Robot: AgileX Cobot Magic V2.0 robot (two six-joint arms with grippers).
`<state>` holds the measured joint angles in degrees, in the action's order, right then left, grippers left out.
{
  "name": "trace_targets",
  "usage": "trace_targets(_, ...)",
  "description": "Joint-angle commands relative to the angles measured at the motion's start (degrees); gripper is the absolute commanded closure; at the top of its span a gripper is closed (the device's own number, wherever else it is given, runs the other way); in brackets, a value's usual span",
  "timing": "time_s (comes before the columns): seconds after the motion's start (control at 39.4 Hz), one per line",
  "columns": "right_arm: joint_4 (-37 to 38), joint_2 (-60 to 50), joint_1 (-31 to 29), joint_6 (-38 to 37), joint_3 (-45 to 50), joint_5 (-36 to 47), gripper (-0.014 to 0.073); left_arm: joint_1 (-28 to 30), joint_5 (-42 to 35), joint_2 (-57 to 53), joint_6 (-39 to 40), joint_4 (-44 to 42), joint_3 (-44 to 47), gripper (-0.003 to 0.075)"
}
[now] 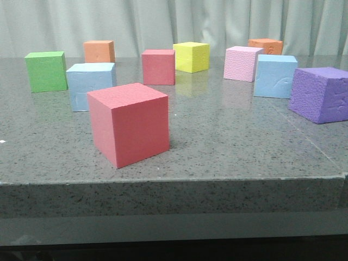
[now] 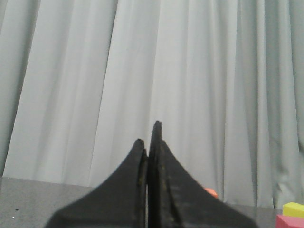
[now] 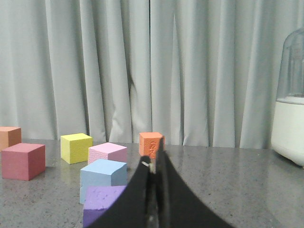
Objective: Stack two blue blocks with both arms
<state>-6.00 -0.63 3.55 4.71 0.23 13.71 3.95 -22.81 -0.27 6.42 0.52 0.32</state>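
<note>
Two light blue blocks stand apart on the grey table. One blue block [image 1: 89,85] is at the left, partly behind a big red cube [image 1: 129,124]. The other blue block [image 1: 275,75] is at the right, beside the purple cube [image 1: 320,94]; it also shows in the right wrist view [image 3: 103,177]. Neither arm shows in the front view. My left gripper [image 2: 150,135] is shut and empty, facing the curtain. My right gripper [image 3: 156,154] is shut and empty, near the purple cube [image 3: 102,203] and in front of the right blue block.
Other cubes stand on the table [image 1: 228,136]: green [image 1: 46,70], orange [image 1: 99,51], a smaller red [image 1: 158,67], yellow [image 1: 191,56], pink [image 1: 242,63], a second orange [image 1: 265,46]. A white jar with a clear dome [image 3: 289,123] stands at the far right. A curtain hangs behind.
</note>
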Motion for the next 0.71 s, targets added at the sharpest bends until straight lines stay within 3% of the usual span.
trace_targets(0.0,-0.2,-1.0,-0.4,0.2,-5.1,0.5,0.0660,0.1,-3.9,-1.0,0.1,0.4,-1.8,0.0741)
trace_targets(0.28,-0.2,2.9,-0.4,0.2,-19.9,-17.0,0.0660,0.1,12.6,7.3,0.1,0.4,-16.5,0.0741)
trace_targets(0.48,-0.2,15.8,-0.4,0.2,-34.5,-26.8,0.0660,0.1,22.4,21.3,0.1,0.4,-30.5,0.0741)
trace_targets(0.68,-0.6,29.3,-0.4,0.2,-47.3,-40.0,0.0660,0.1,39.8,34.3,0.1,0.4,-43.3,0.0741)
